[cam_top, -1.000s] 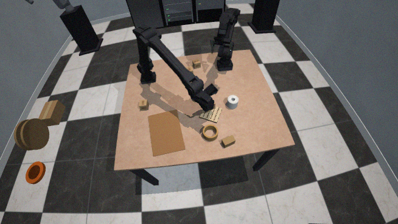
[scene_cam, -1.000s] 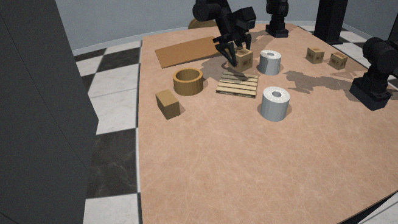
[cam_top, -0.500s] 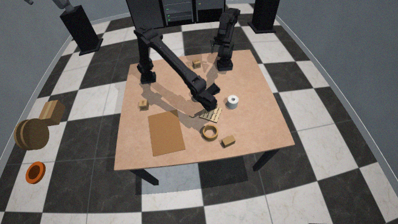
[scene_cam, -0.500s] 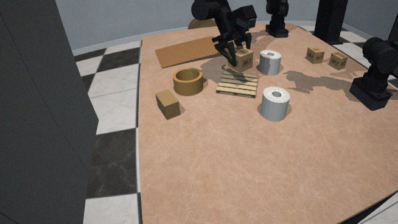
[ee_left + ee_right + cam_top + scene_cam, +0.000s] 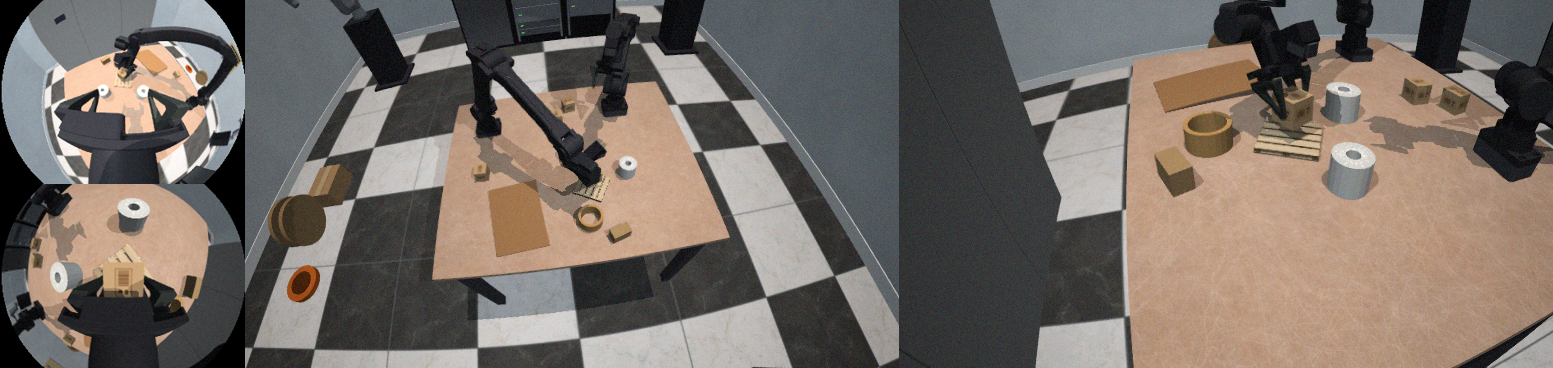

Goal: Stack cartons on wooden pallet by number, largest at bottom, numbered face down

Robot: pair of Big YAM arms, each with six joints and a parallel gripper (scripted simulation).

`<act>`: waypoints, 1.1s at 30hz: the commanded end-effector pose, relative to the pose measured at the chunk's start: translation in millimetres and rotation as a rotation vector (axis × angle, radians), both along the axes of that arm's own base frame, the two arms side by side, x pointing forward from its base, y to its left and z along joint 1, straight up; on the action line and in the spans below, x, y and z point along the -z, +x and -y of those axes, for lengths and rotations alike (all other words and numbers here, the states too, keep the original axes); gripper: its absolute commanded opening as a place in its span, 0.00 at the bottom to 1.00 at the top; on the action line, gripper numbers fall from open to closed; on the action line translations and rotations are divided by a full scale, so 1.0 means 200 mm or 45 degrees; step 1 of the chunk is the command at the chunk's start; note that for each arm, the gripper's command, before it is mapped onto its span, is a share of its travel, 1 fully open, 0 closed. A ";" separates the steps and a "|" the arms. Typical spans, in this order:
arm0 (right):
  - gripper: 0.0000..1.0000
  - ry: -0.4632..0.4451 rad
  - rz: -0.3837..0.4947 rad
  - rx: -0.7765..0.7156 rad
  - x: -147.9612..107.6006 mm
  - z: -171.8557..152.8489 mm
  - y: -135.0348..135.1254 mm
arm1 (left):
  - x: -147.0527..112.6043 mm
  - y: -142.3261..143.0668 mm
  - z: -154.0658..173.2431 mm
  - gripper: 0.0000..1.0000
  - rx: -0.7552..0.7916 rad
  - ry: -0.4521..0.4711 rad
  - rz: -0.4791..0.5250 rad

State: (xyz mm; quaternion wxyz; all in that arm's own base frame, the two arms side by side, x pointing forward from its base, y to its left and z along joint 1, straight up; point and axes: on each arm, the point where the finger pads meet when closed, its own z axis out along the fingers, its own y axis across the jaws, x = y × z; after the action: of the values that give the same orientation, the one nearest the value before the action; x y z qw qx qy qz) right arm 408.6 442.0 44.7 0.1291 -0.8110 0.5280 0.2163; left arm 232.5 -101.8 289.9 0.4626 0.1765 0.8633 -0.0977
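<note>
My right gripper [image 5: 592, 177] [image 5: 1286, 112] [image 5: 123, 275] is shut on one brown carton [image 5: 1297, 106] [image 5: 123, 278] and holds it over the far edge of the small wooden pallet [image 5: 598, 191] [image 5: 1289, 142] [image 5: 123, 255]. I cannot tell whether the carton touches the slats. Two more cartons [image 5: 568, 104] [image 5: 1416, 90] [image 5: 1454, 99] stand close together near the left arm's base. A fourth carton [image 5: 480, 172] stands alone by the table edge near the right arm's base. My left gripper [image 5: 123, 91] is open and empty, raised high above the table far from the pallet.
Two grey rolls [image 5: 1343, 102] [image 5: 1351, 170] stand upright beside the pallet. A brown ring [image 5: 590, 217] [image 5: 1208, 133], a small oblong box [image 5: 620, 231] [image 5: 1174, 170] and a flat cardboard sheet [image 5: 517, 217] [image 5: 1204, 84] lie toward the table's other edge.
</note>
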 end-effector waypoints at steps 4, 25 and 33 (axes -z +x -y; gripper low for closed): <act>0.50 0.027 0.030 -0.005 0.03 0.01 0.04 | -0.12 0.01 0.00 1.00 0.005 -0.018 0.059; 0.50 0.021 0.023 -0.005 0.15 0.02 0.03 | -0.12 0.01 0.00 1.00 0.005 -0.018 0.059; 0.50 0.022 0.024 -0.005 0.16 0.02 0.03 | -0.12 0.01 0.00 1.00 0.005 -0.018 0.059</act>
State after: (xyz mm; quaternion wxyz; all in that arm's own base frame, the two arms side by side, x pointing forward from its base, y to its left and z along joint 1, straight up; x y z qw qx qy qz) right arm 407.7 439.8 20.7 0.1359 -0.8119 0.5259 0.2141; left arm 232.5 -101.8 289.9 0.4626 0.1765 0.8633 -0.0977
